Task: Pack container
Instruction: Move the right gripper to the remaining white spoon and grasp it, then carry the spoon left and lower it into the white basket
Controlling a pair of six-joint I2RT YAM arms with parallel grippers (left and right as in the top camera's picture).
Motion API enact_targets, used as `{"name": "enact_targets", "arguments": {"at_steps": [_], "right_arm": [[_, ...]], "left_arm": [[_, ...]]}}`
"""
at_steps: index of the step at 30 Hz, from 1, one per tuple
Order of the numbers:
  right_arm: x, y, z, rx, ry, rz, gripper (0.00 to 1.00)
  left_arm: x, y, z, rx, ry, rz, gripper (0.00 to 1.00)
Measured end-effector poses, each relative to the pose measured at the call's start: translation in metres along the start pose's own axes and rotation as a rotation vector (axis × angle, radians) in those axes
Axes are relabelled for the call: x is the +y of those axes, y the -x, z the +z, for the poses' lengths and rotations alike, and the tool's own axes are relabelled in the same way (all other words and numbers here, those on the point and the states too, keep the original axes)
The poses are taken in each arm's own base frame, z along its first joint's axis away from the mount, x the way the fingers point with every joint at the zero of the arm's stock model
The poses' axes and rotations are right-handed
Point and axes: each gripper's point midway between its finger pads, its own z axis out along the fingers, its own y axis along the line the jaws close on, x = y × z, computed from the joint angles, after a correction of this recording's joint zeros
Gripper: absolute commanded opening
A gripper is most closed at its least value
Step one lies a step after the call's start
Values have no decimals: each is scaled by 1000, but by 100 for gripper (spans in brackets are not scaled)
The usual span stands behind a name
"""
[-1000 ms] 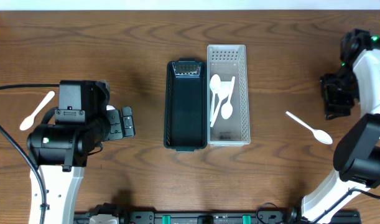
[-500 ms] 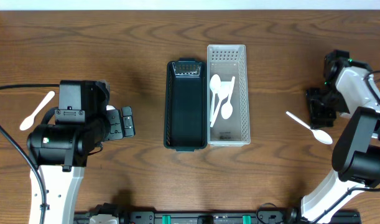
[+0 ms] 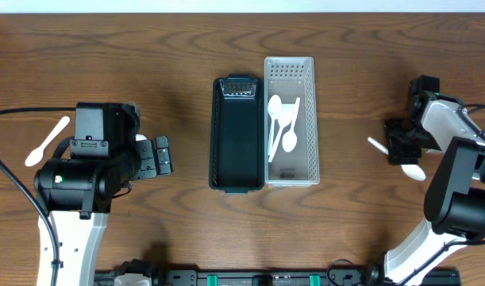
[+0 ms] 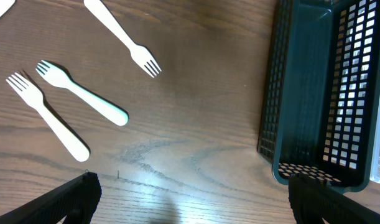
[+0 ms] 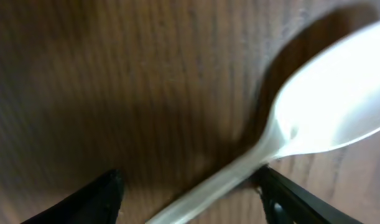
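Note:
A dark green basket (image 3: pixel 237 135) and a white basket (image 3: pixel 305 119) stand side by side mid-table; the white one holds several white spoons (image 3: pixel 280 121). My right gripper (image 3: pixel 402 147) is open, low over a white spoon (image 3: pixel 415 171) on the table; in the right wrist view the spoon's handle (image 5: pixel 239 174) lies between the fingers (image 5: pixel 193 199). My left gripper (image 3: pixel 158 156) is open and empty left of the green basket (image 4: pixel 314 93). Three white forks (image 4: pixel 84 99) lie on the table in the left wrist view. Another white spoon (image 3: pixel 48 141) lies far left.
The baskets sit close together in the table's middle. The forks lie under the left arm in the overhead view. Dark equipment runs along the table's front edge (image 3: pixel 242 278).
My right gripper has moved left and toward the front, down onto the white spoon at the right. The left arm has not moved.

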Motion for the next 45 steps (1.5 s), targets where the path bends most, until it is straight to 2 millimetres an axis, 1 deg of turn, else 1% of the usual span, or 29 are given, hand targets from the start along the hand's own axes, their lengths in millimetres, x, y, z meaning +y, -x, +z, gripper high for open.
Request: {"name": "enact_targets", "arguments": {"at_steps": [2,5,8,10,12,15,21,23,32,37,39,41,42,43,45], "right_arm": [[0,0,0,0,2,-16,54],[0,0,0,0,2,-26,38],[-1,-1,0,2,2,-41,26],[-1,-1,0,3,2,-49,24],[-1,-1,0,4,0,-55,18],[-2,-1,0,5,-2,-70,13],[-2,-1,0,5,-3,-117,6],[-2,-1,0,6,-3,-138,2],[-2,-2,0,7,-3,-286,1],[-15,-14,-5,42,-62,-439,1],[-12,-22,-14,43,-68,-519,1],[1,-31,-28,32,-35,-596,1],[12,-39,-43,22,4,-667,1],[20,-44,-54,11,35,-707,1],[41,-67,-95,-18,132,-844,1]], "left_arm": [[0,0,0,0,0,0,98],[0,0,0,0,0,0,98],[0,0,0,0,0,0,98],[0,0,0,0,0,0,98],[0,0,0,0,0,0,98],[0,0,0,0,0,0,98],[0,0,0,0,0,0,98],[0,0,0,0,0,0,98],[0,0,0,0,0,0,98],[0,0,0,0,0,0,98],[0,0,0,0,0,0,98],[0,0,0,0,0,0,98],[0,0,0,0,0,0,98],[0,0,0,0,0,0,98],[0,0,0,0,0,0,98]]}}
